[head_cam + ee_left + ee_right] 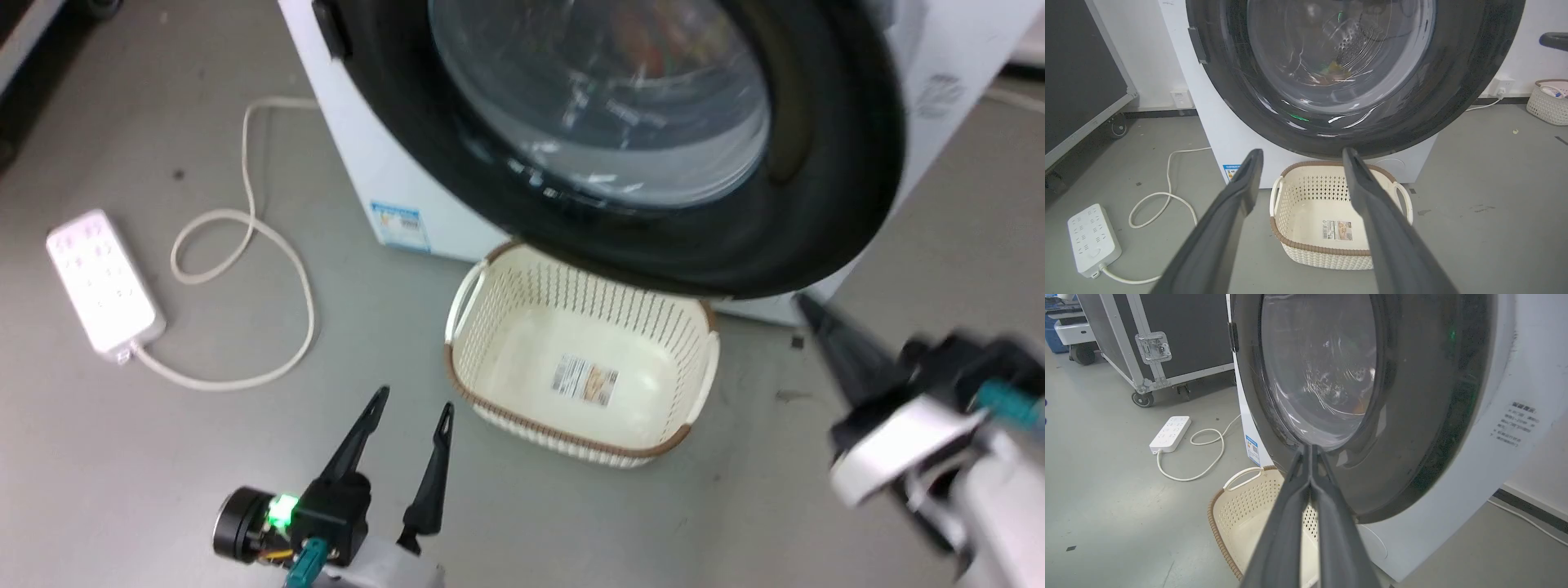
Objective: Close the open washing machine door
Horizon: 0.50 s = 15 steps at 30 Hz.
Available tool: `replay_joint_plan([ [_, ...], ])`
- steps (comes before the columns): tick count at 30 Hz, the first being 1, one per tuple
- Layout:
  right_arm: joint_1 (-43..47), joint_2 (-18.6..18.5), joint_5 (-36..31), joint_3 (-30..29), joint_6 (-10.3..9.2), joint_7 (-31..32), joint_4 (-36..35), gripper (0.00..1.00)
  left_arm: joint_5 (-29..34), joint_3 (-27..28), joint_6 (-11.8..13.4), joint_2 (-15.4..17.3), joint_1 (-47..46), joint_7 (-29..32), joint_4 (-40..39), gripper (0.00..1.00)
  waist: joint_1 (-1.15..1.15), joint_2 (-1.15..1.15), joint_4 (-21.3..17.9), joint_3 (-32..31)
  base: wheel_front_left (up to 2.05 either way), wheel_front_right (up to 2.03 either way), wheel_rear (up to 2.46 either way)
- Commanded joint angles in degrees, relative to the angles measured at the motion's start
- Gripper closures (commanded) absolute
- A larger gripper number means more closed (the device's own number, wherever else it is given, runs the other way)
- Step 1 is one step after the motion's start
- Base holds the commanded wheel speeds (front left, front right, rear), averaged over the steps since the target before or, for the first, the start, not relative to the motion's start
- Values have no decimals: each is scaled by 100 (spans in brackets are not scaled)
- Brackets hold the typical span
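Right tool [1310, 448] is keeping its fingers pressed together, tips near the door [1412, 416] glass; from the head camera it is blurring and running off the edge. Left tool [412, 400] is hanging low, fingers apart, over open floor [122, 457]. With its top cropped, the door's black ring is lying close against the machine [380, 163], overhanging the basket [571, 445]; latched or not, I cannot tell.

The washing machine door [816, 163] has a glossy black rim and clear glass; the basket [498, 318] is cream plastic, the floor [163, 457] matt.
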Motion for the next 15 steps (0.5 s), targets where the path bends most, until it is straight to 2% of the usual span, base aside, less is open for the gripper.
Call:
replay_joint_plan([
  [1, -355, -238, 181, 94, 3, 92, 117, 100, 63, -22, -27, -52, -158, -25, 14, 0, -1, 0, 171, 348, 0, 0, 0],
  [3, -763, -466, 420, 151, 3, 215, 320, 100, 94, -30, -37, -112, -249, -25, 7, 0, -1, 0, 218, 509, 0, 0, 0],
  [4, -1349, -719, 789, 223, 3, 373, 654, 100, 151, -48, -48, -188, -377, -25, -6, 0, -1, 0, 288, 736, 0, 0, 0],
  [5, -1542, -819, 870, 275, 3, 412, 762, 100, 164, -53, -56, -211, -423, -25, -5, 0, -1, 0, 311, 805, 0, 0, 0],
  [12, -2692, -1295, 1575, 396, 3, 611, 1500, 100, 213, -110, -129, -358, -688, -25, 80, 0, -1, 0, 474, 1132, 0, 0, 0],
  [13, -3065, -1459, 1750, 479, 3, 646, 1745, 100, 229, -118, -121, -410, -762, -25, 81, 0, -1, 0, 530, 1211, 0, 0, 0],
  [15, -3461, -1554, 1926, 396, 3, 658, 2199, 100, 213, -90, -101, -463, -787, -25, 85, 0, -1, 0, 580, 1269, 0, 0, 0],
])
